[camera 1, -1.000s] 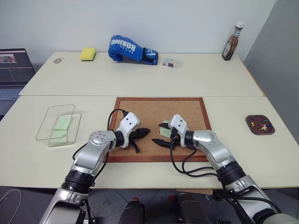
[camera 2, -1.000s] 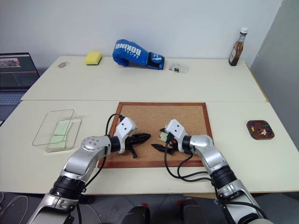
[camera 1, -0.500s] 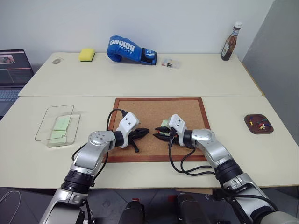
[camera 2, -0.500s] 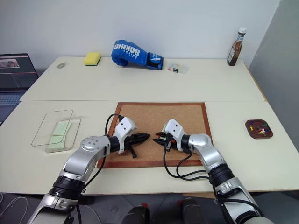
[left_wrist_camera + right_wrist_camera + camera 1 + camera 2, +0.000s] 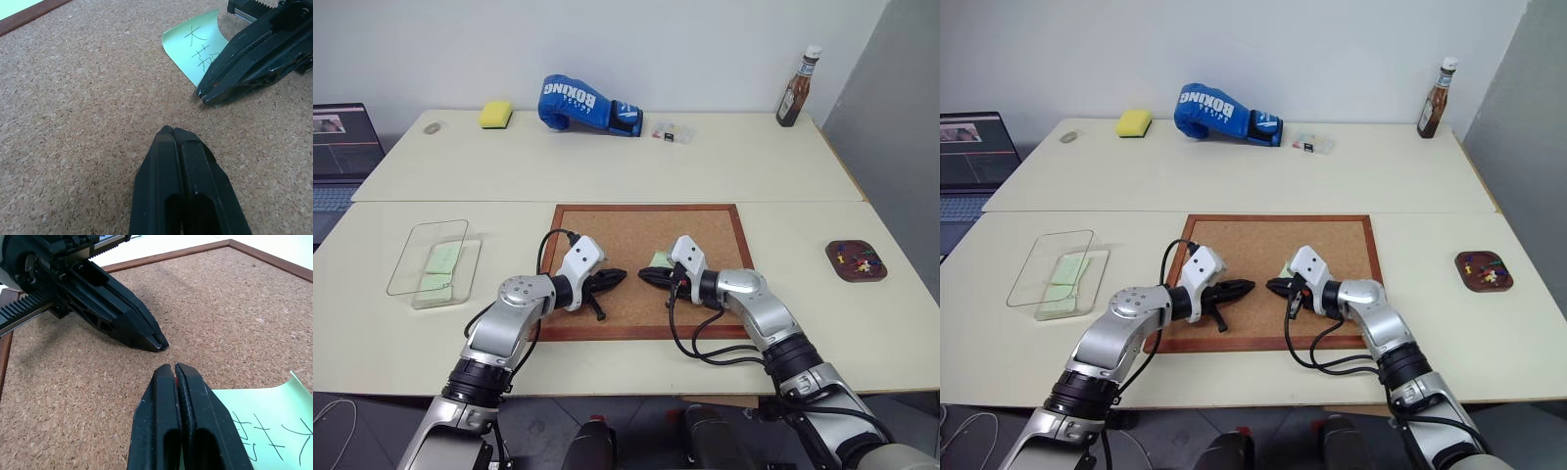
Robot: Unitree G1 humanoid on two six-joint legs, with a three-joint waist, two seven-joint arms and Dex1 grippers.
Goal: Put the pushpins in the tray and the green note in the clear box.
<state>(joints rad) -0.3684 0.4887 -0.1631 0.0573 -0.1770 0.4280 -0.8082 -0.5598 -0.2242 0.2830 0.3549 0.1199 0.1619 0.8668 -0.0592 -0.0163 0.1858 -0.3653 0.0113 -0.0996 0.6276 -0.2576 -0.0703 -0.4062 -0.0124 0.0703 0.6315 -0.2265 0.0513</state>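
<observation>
- Presently, the right gripper (image 5: 204, 93): fingers pressed together at the near edge of the green note (image 5: 198, 46), which lies on the corkboard (image 5: 607, 230). Whether paper is pinched between the tips cannot be told.
- Left gripper (image 5: 157, 343): fingers pressed together on nothing, tip close to the right one over bare cork.
- Step in hand, as judged: lifting the note. Advice: peel it up slowly from the free edge and check it rises with the fingers; the left tip could steady the board.
- Clear box (image 5: 411, 250): well to the left on the table, pale green sheets already in it.
- Tray (image 5: 855, 260): far right on the table, small coloured pushpins (image 5: 858, 258) in it.
- Hard to make out: any pin left in the note; the note's far part behind the right gripper; the pin count.
</observation>
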